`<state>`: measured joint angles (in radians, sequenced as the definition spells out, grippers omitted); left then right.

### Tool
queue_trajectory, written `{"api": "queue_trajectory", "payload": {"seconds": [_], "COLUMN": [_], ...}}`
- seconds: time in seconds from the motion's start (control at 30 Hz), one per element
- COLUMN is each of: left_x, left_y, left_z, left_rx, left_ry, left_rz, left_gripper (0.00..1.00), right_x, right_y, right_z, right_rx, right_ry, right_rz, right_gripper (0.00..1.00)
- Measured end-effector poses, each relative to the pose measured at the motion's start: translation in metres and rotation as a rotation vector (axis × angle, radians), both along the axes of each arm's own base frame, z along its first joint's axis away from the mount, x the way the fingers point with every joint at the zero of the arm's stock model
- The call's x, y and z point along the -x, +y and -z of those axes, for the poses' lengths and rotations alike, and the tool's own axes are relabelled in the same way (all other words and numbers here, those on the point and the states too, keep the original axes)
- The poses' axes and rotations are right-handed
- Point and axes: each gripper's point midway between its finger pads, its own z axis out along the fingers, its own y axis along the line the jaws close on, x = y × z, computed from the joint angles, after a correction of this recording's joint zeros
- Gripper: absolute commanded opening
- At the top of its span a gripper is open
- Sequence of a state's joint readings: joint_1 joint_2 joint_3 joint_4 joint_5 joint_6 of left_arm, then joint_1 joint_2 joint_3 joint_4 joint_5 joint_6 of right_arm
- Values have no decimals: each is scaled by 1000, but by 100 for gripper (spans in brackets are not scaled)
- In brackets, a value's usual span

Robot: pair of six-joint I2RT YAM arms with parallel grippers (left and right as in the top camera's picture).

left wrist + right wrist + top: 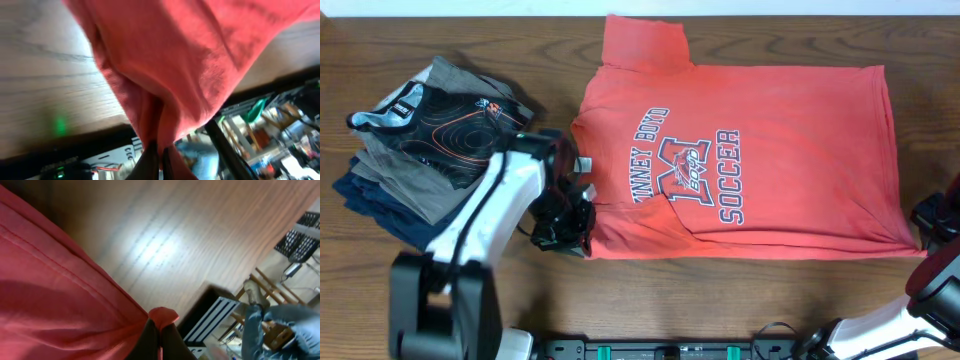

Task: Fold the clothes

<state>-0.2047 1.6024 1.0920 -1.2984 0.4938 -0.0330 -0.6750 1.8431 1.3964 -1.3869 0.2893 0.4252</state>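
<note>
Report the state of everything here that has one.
T-shirt: print up, near side lifted and being folded over.
left gripper: shut on the T-shirt's near edge, cloth bunched.
right gripper: shut on the T-shirt's hem corner.
garment stack: folded, piled, apart from the T-shirt.

Soft matt cloth of the T-shirt (800,120); grained, faintly glossy wood of the table (440,35)

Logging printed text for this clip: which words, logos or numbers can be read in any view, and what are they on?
"INNEY BOYD": arched on the chest of the coral-red T-shirt; any letters before it are lost in a crease.
"M", with what seems to read "BOYD" across it: the crest at mid-chest.
"SOCCER": arched on the crest's other side.
The black garment has a small orange mark, too small to read.
Wrist views: no text.
</note>
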Motion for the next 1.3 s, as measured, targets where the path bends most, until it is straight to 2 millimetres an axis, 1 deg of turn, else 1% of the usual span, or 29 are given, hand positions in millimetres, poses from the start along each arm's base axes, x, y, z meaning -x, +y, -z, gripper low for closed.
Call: {"api": "queue_trajectory", "payload": {"seconds": [0.07,0.1,0.2,0.33,0.4,0.5,0.53,0.63,0.8,0.93,1.03,1.17,1.3], "left_x": [-5,-11,-39,-85,-103,-130,-139,-159,-186,-205,-218,-234,-239], "left_y": [2,3,2,-2,-1,4,7,10,11,10,9,7,6], "left_z": [-6,-9,-17,-22,-22,-16,-13,-3,18,28,27,18,14], "left_rx": [-13,-21,-17,-3,-16,-65,-85,-120,-145,-141,-131,-114,-105], "left_ry": [-69,-119,-289,-489,-553,-629,-649,-683,-718,-752,-798,-868,-896], "left_rz": [-17,-29,-57,-82,-97,-142,-156,-187,-217,-249,-265,-279,-286], "left_gripper": [6,6,6,6,6,6,6,6,6,6,6,6,6], "right_x": [0,-1,-13,-40,-57,-85,-91,-115,-146,-163,-170,-175,-178], "right_y": [0,0,-2,-1,1,-1,-2,-5,-10,-8,-8,-10,-13], "right_z": [0,1,5,11,13,15,15,14,8,5,3,1,-1], "right_rx": [0,0,-2,-16,-19,-11,-9,-1,19,35,41,54,67], "right_ry": [-2,-8,-67,-179,-243,-351,-378,-481,-606,-660,-684,-703,-714], "right_rz": [9,12,17,-15,-40,-71,-75,-90,-123,-152,-164,-169,-172], "right_gripper": [1,1,1,1,1,1,1,1,1,1,1,1,1]}}
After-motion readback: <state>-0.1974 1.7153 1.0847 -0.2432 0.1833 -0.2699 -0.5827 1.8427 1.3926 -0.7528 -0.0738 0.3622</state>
